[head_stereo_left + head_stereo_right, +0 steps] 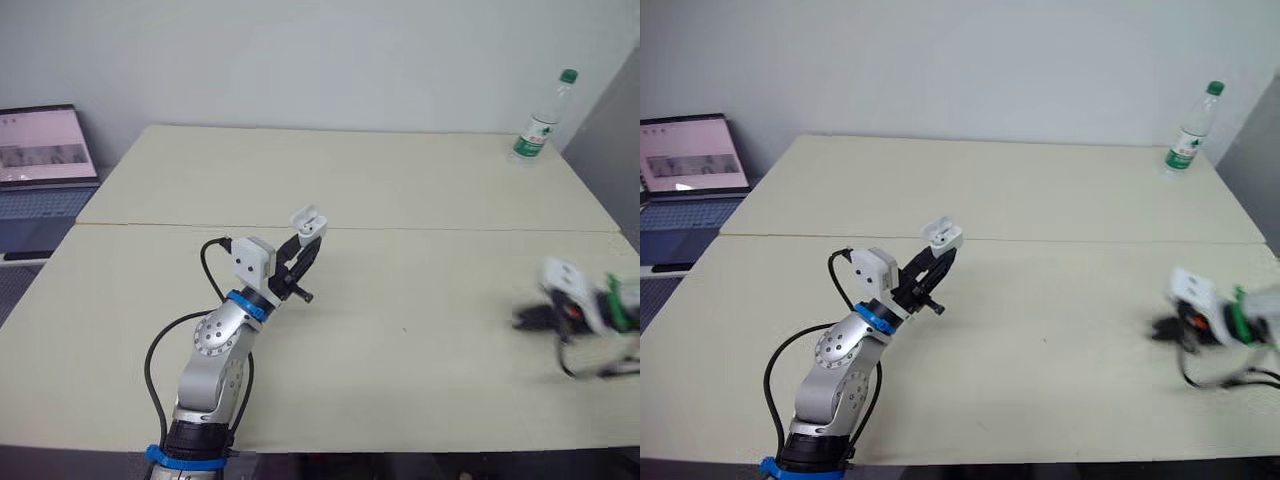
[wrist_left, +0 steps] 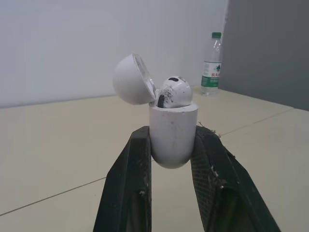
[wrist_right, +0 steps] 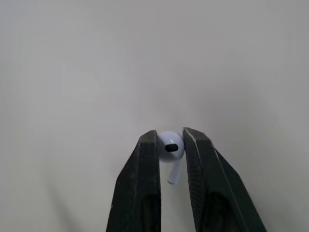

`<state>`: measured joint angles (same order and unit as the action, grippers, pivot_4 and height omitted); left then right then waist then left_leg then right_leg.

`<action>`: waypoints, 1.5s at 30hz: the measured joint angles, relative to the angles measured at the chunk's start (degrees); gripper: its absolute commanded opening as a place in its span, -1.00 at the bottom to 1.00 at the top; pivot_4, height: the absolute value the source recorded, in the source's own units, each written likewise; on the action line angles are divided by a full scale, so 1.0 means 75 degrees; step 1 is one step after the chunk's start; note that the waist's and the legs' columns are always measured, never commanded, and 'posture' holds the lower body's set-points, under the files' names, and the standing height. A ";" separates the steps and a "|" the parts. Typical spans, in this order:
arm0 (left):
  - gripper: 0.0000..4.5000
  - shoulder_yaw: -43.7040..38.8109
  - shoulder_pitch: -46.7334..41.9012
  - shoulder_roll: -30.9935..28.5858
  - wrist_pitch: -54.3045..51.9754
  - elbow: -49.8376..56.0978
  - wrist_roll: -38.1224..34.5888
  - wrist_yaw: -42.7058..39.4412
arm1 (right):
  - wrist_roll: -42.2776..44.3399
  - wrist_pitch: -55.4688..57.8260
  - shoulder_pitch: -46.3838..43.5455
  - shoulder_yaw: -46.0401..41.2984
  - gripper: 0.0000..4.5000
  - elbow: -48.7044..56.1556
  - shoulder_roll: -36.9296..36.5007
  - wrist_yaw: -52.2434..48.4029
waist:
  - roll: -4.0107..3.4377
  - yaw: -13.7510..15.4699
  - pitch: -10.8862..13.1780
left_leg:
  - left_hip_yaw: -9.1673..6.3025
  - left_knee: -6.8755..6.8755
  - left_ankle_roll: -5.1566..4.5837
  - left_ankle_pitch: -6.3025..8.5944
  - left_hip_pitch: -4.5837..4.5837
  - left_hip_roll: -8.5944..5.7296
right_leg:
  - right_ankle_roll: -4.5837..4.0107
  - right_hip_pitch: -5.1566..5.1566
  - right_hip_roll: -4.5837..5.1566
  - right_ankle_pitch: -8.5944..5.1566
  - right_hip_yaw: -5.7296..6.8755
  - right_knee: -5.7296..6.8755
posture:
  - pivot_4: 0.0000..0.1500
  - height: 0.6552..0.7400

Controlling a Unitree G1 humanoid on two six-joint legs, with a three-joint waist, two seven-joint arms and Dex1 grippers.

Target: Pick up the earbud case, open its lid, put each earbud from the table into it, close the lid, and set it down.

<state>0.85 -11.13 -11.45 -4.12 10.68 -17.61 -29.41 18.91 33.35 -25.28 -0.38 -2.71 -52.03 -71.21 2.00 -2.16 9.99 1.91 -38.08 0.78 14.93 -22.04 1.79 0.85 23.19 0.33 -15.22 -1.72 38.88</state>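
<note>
My left gripper point(image 1: 303, 255) is shut on the white earbud case point(image 2: 172, 133), holding it upright above the middle of the table. The case's lid point(image 2: 133, 79) is swung open, and one earbud point(image 2: 174, 92) sits in the case. The same case point(image 1: 309, 223) shows in the left eye view at the fingertips. At the table's right side my right gripper point(image 3: 170, 140) is shut on the other white earbud point(image 3: 171, 147), its stem pointing down between the fingers. That gripper point(image 1: 530, 318) looks blurred in the left eye view.
A clear water bottle point(image 1: 541, 118) with a green cap and label stands at the table's far right corner. An open laptop point(image 1: 42, 165) sits off the table's left edge. A seam point(image 1: 400, 229) crosses the tabletop.
</note>
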 measured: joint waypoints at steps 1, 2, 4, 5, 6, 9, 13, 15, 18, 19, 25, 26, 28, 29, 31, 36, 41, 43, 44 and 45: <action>-0.67 0.0039 -0.0086 0.0023 0.0001 -0.0012 -0.0001 -0.0008 | 0.0495 0.0709 -0.0489 -0.0153 -0.85 0.0518 0.0574 0.0493 | -0.0002 0.0001 0.0001 | -0.0003 0.0000 0.0003 -0.0001 0.0001 0.0002 | 0.0001 0.0000 -0.0007 -0.0001 -0.0001 0.0001 | 1.00 1.00; -0.67 0.0065 -0.0141 0.0033 0.0006 -0.0001 -0.0004 -0.0012 | 0.0983 0.1381 -0.0950 -0.0378 -0.85 0.1014 0.1149 0.1068 | -0.0002 0.0032 0.0001 | -0.0013 0.0006 0.0009 -0.0004 -0.0001 0.0002 | -0.0001 0.0002 -0.0008 0.0000 0.0009 0.0003 | 1.00 1.00; -0.67 0.0054 -0.0152 0.0012 0.0010 0.0000 -0.0009 -0.0016 | 0.1630 0.2225 -0.1560 -0.0862 -0.85 0.1651 0.2192 0.2176 | 0.0001 0.0085 -0.0003 | -0.0025 0.0006 0.0013 -0.0004 -0.0028 0.0011 | -0.0009 0.0003 -0.0008 0.0002 0.0039 -0.0002 | 1.00 1.00; -0.67 0.0040 -0.0159 0.0009 0.0008 -0.0013 -0.0009 -0.0015 | 0.1892 0.2516 -0.1792 -0.1049 -0.85 0.1893 0.2819 0.2811 | 0.0001 0.0120 -0.0004 | -0.0039 0.0002 0.0013 -0.0004 -0.0059 0.0008 | -0.0009 0.0017 -0.0005 0.0002 0.0050 -0.0008 | 1.00 1.00; -0.67 0.0047 -0.0173 0.0013 0.0005 -0.0020 -0.0009 -0.0016 | 0.2067 0.2708 -0.1916 -0.1098 -0.85 0.2056 0.3287 0.3305 | 0.0000 0.0155 -0.0004 | -0.0046 -0.0005 0.0013 -0.0004 -0.0086 0.0000 | -0.0010 0.0034 0.0000 0.0003 0.0056 -0.0010 | 1.00 1.00; -0.67 0.0082 -0.0292 0.0026 -0.0048 -0.0025 -0.0034 -0.0032 | 0.2443 0.3005 -0.1987 -0.1255 -0.85 0.2317 0.4587 0.4630 | -0.0001 0.0288 -0.0004 | -0.0049 -0.0014 0.0010 -0.0003 -0.0128 -0.0028 | -0.0011 0.0060 0.0060 0.0004 0.0071 -0.0013 | 1.00 1.00; -0.67 0.0093 -0.0613 0.0044 -0.0126 -0.0017 -0.0073 -0.0051 | 0.2429 0.2719 -0.1987 -0.1144 -0.85 0.2465 0.5335 0.5501 | -0.0001 0.0315 -0.0004 | -0.0049 -0.0015 0.0002 0.0000 -0.0128 -0.0045 | -0.0009 0.0055 0.0085 0.0005 0.0085 -0.0021 | 1.00 1.00; -0.67 0.0146 -0.0674 0.0069 -0.0206 -0.0009 -0.0109 -0.0069 | 0.2401 0.2461 -0.1980 -0.1070 -0.85 0.2465 0.5513 0.5719 | -0.0001 0.0288 -0.0004 | -0.0050 -0.0014 0.0001 -0.0001 -0.0123 -0.0040 | -0.0009 0.0054 0.0082 0.0005 0.0089 -0.0017 | 1.00 1.00; -0.67 0.0167 -0.0732 0.0159 -0.0245 -0.0004 -0.0192 -0.0083 | 0.2312 0.2067 -0.1948 -0.0863 -0.85 0.2452 0.5687 0.5881 | -0.0001 0.0256 -0.0004 | -0.0056 -0.0013 0.0001 -0.0001 -0.0118 -0.0024 | -0.0009 0.0054 0.0059 0.0004 0.0091 -0.0009 | 1.00 1.00; -0.67 0.0172 -0.0752 0.0208 -0.0254 0.0001 -0.0204 -0.0075 | 0.2243 0.1909 -0.1944 -0.0801 -0.85 0.2432 0.5785 0.5930 | -0.0001 0.0248 -0.0004 | -0.0056 -0.0013 0.0001 -0.0002 -0.0114 -0.0018 | -0.0010 0.0054 0.0050 0.0004 0.0090 -0.0007 | 1.00 1.00; -0.67 0.0294 -0.0799 0.0307 -0.0303 0.0009 -0.0219 -0.0027 | 0.2107 0.1392 -0.1877 -0.0498 -0.85 0.2400 0.5950 0.6084 | -0.0001 0.0226 -0.0004 | -0.0055 -0.0012 0.0001 -0.0002 -0.0114 -0.0013 | -0.0010 0.0055 0.0037 0.0004 0.0085 -0.0008 | 1.00 1.00; -0.67 0.0294 -0.0809 0.0309 -0.0325 0.0009 -0.0228 -0.0027 | 0.2077 0.1309 -0.1876 -0.0431 -0.85 0.2393 0.5962 0.6108 | -0.0001 0.0225 -0.0004 | -0.0055 -0.0012 0.0001 -0.0002 -0.0114 -0.0013 | -0.0010 0.0055 0.0037 0.0004 0.0086 -0.0008 | 1.00 1.00; -0.67 0.0294 -0.0831 0.0312 -0.0392 0.0009 -0.0260 -0.0027 | 0.1994 0.1116 -0.1876 -0.0304 -0.85 0.2373 0.5986 0.6123 | -0.0001 0.0224 -0.0004 | -0.0057 -0.0013 0.0001 -0.0002 -0.0114 -0.0013 | -0.0010 0.0055 0.0037 0.0004 0.0086 -0.0008 | 1.00 1.00; -0.67 0.0293 -0.0843 0.0312 -0.0408 0.0010 -0.0292 -0.0027 | 0.1917 0.1001 -0.1874 -0.0228 -0.85 0.2354 0.5970 0.6111 | -0.0001 0.0223 -0.0004 | -0.0057 -0.0013 0.0001 -0.0002 -0.0115 -0.0014 | -0.0010 0.0055 0.0037 0.0004 0.0086 -0.0008 | 1.00 1.00; -0.67 0.0292 -0.0872 0.0313 -0.0425 0.0013 -0.0343 -0.0026 | 0.1832 0.0848 -0.1843 -0.0127 -0.85 0.2337 0.5924 0.6089 | -0.0001 0.0223 -0.0004 | -0.0057 -0.0013 0.0001 -0.0002 -0.0115 -0.0014 | -0.0010 0.0054 0.0037 0.0003 0.0087 -0.0009 | 1.00 1.00; -0.67 0.0288 -0.0882 0.0305 -0.0440 0.0023 -0.0371 -0.0023 | 0.1753 0.0619 -0.1650 0.0028 -0.85 0.2328 0.5835 0.6013 | -0.0001 0.0223 -0.0004 | -0.0057 -0.0012 0.0001 -0.0002 -0.0115 -0.0014 | -0.0010 0.0055 0.0037 0.0003 0.0086 -0.0009 | 1.00 1.00; -0.67 0.0286 -0.0958 0.0320 -0.0448 0.0025 -0.0405 -0.0009 | 0.1516 0.0299 -0.1531 0.0266 -0.85 0.2186 0.5777 0.5886 | -0.0001 0.0224 -0.0004 | -0.0058 -0.0012 0.0001 -0.0002 -0.0115 -0.0013 | -0.0010 0.0054 0.0036 0.0003 0.0088 -0.0010 | 1.00 1.00; -0.67 0.0281 -0.0964 0.0320 -0.0448 0.0025 -0.0407 -0.0004 | 0.1480 0.0178 -0.1491 0.0307 -0.85 0.2163 0.5742 0.5816 | -0.0001 0.0224 -0.0004 | -0.0056 -0.0012 0.0001 -0.0002 -0.0115 -0.0014 | -0.0010 0.0054 0.0035 0.0003 0.0087 -0.0012 | 1.00 1.00; -0.67 0.0283 -0.0963 0.0325 -0.0449 0.0025 -0.0407 -0.0003 | 0.1433 0.0095 -0.1466 0.0337 -0.85 0.2150 0.5697 0.5760 | -0.0001 0.0225 -0.0004 | -0.0056 -0.0011 0.0001 -0.0002 -0.0116 -0.0014 | -0.0010 0.0055 0.0035 0.0003 0.0087 -0.0013 | 1.00 1.00; -0.67 0.0282 -0.0960 0.0325 -0.0453 0.0024 -0.0407 -0.0002 | 0.1391 0.0031 -0.1442 0.0368 -0.85 0.2150 0.5648 0.5710 | -0.0001 0.0225 -0.0004 | -0.0056 -0.0011 0.0001 -0.0002 -0.0116 -0.0014 | -0.0010 0.0055 0.0035 0.0003 0.0087 -0.0013 | 1.00 1.00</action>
<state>2.96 -18.33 -9.02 -7.52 10.86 -20.66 -29.42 29.34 33.58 -36.10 2.38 13.42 -9.66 -28.39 1.99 -0.47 9.96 1.49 -38.16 0.79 14.91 -22.91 1.68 0.78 23.60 0.59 -15.20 -1.07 38.78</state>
